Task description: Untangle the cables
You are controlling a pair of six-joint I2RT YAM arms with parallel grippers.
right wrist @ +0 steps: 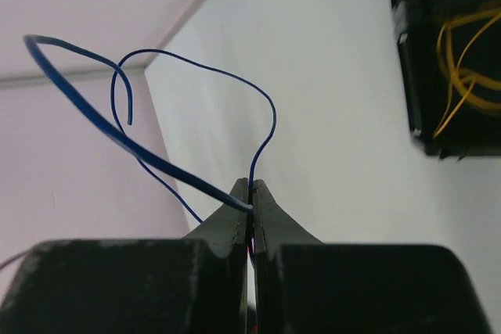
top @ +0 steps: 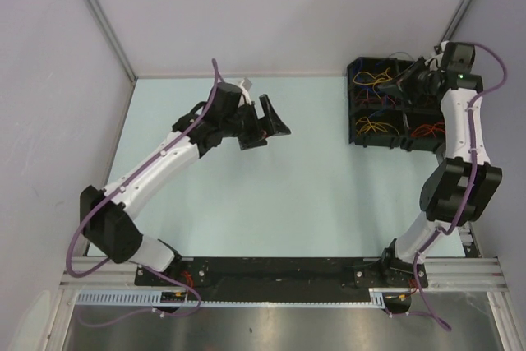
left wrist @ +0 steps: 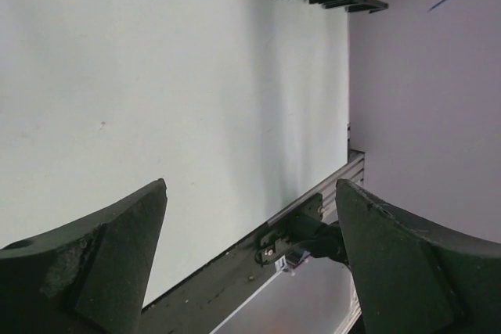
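One dark blue cable (right wrist: 160,163) is pinched in my right gripper (right wrist: 250,193), jaws shut tight on it. Its loose loops curl free in the air over the far right of the tabletop (top: 312,195). I cannot tell whether a second blue strand is caught in the same pinch. The other cables, yellow (right wrist: 462,68), orange (top: 374,78) and red (top: 427,131), lie in the compartments of the black tray (top: 355,104) close by. My left gripper (left wrist: 250,185) hangs wide open, holding nothing, well apart to the left. I judge this to be the step of lifting one strand clear of the rest. Next I should keep it over the tray and let it go there.
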